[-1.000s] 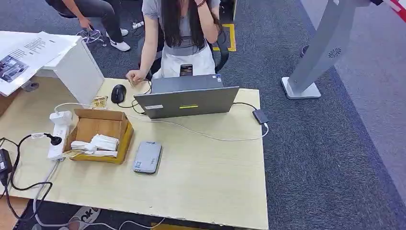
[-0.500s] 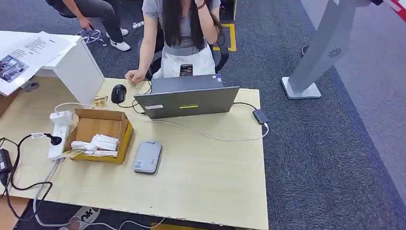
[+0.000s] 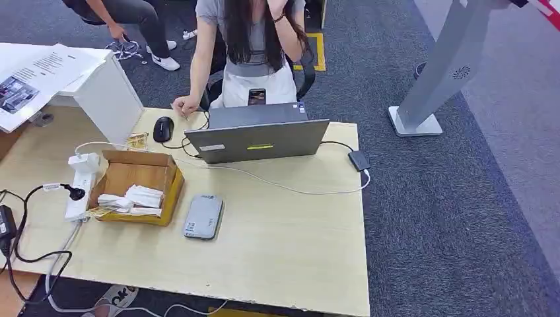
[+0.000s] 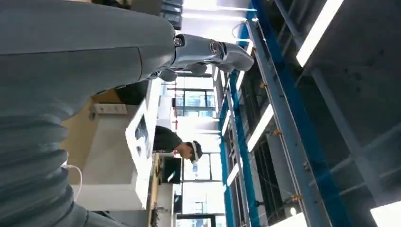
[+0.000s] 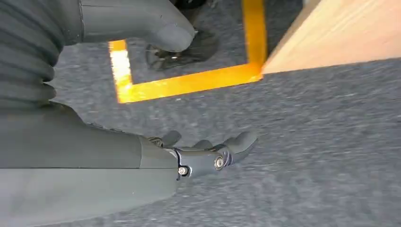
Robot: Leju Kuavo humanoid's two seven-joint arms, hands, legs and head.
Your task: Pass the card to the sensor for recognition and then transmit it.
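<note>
The right hand (image 5: 208, 156) hangs over grey carpet beside the table's corner, fingers loosely spread and holding nothing. In its wrist view the left hand (image 4: 203, 49) has its fingers stretched out and apart, also bare.

On the table (image 3: 290, 264), lower left of centre in the head view, lies the flat grey sensor (image 3: 203, 216). Its long axis runs near to far, with the far end leaning slightly right. Just left of it stands the box (image 3: 165, 191), with the cards (image 3: 135, 198) piled loosely in its near half. They seem to lie flat, long axis roughly left to right and their right ends a little farther away, but the pile is too small to read each one.

The risks start with the pick, I think. The cards are thin and stacked inside walls, so fingers may lift several or slip off. A left arm reaching in could snag the power strip (image 3: 80, 185) and cables at the box's left. Beyond are the laptop (image 3: 257, 140) and a seated person (image 3: 254, 39).
</note>
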